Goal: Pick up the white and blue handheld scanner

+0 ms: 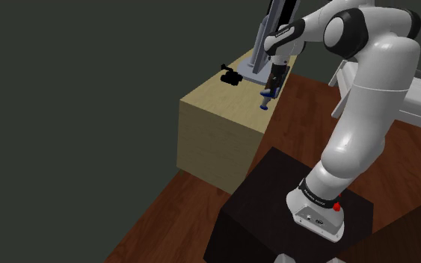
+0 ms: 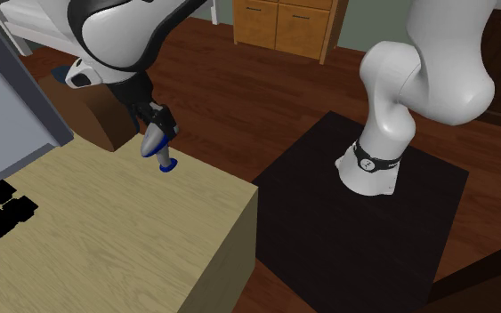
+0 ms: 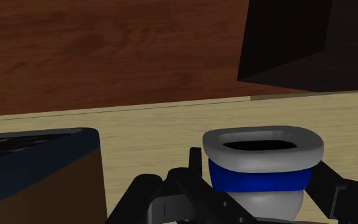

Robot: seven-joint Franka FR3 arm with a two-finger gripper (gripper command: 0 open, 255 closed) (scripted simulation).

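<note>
The handheld scanner (image 2: 156, 142) is pale grey with a blue band and a blue tip. It hangs tip-down in my gripper (image 2: 155, 124), over the far edge of the light wooden table (image 2: 133, 240). In the shoulder view the scanner (image 1: 266, 98) sits under the gripper (image 1: 274, 81) by the table's (image 1: 216, 127) right edge. The wrist view shows the scanner's (image 3: 262, 167) open grey end and blue band clasped between the black fingers (image 3: 193, 181). I cannot tell whether the tip touches the tabletop.
A small black object (image 1: 231, 75) lies on the table beside a tall grey-blue panel (image 1: 265, 45). A brown box (image 2: 106, 116) stands close behind the gripper. The black stand (image 2: 364, 204) sits on the wooden floor, with a wooden cabinet (image 2: 284, 22) beyond.
</note>
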